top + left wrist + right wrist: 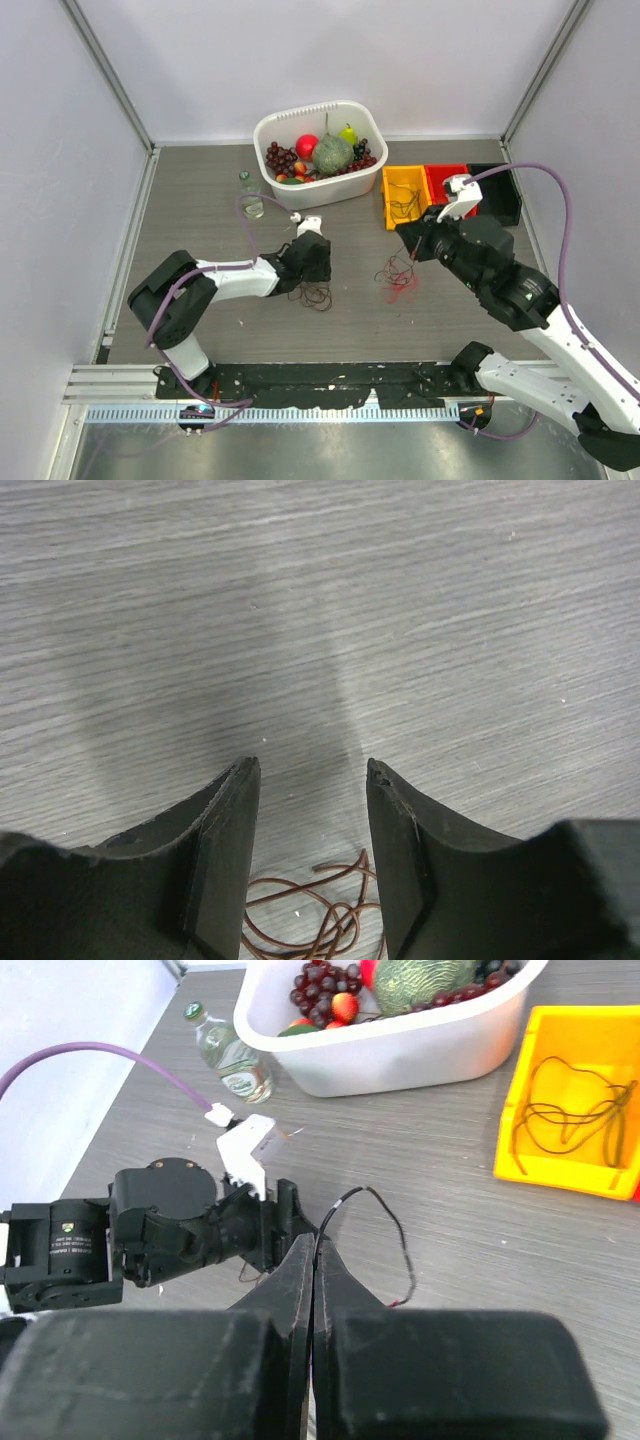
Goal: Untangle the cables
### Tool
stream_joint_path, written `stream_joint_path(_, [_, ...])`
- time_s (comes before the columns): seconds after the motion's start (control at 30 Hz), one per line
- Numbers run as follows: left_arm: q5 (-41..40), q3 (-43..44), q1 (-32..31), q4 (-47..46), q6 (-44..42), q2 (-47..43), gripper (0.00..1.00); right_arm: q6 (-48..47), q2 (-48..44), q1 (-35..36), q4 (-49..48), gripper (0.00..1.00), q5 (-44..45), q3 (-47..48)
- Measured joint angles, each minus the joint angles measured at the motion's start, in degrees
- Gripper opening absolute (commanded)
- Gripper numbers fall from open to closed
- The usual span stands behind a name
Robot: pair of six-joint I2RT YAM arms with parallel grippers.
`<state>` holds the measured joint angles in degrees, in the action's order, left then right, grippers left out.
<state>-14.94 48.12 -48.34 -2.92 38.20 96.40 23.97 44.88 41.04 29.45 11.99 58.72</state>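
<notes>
The cables are in two bunches, only one of them on the grey table. Thin brown loops (318,296) rest just below my left gripper (308,272). In the left wrist view that gripper (312,770) stands open low over the table, the brown loops (320,912) lying between the backs of its fingers. A red and black tangle (398,280) hangs under my right gripper (408,243). Seen from the right wrist, this gripper (315,1245) is shut on a thin black cable (385,1218) that arches up and right from its tips, ending in red.
A white basin (330,188) of fruit stands at the back, a small bottle (250,195) to its left. Yellow (388,205), red (445,178) and black (500,195) bins sit at the back right; the yellow bin (512,1110) holds black wires.
</notes>
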Motion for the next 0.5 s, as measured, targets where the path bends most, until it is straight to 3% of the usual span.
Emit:
stream_joint_path(0.07, [-0.3, -0.5, 0.3, -0.6, 0.3, -0.4, 0.53, -0.4, 0.0, 0.0, 1.4, 0.01, 1.4, 1.3])
stream_joint_path(0.23, [2.4, -4.3, 0.4, -5.4, -0.4, -3.4, 0.75, -1.1, 0.3, 0.0, 3.0, 0.01, 2.1, 2.0])
stream_joint_path(0.5, [10.1, -21.1, 0.3, -24.5, -5.7, -19.3, 0.79, -1.1, 3.5, 0.0, 2.7, 0.01, -0.6, 1.7])
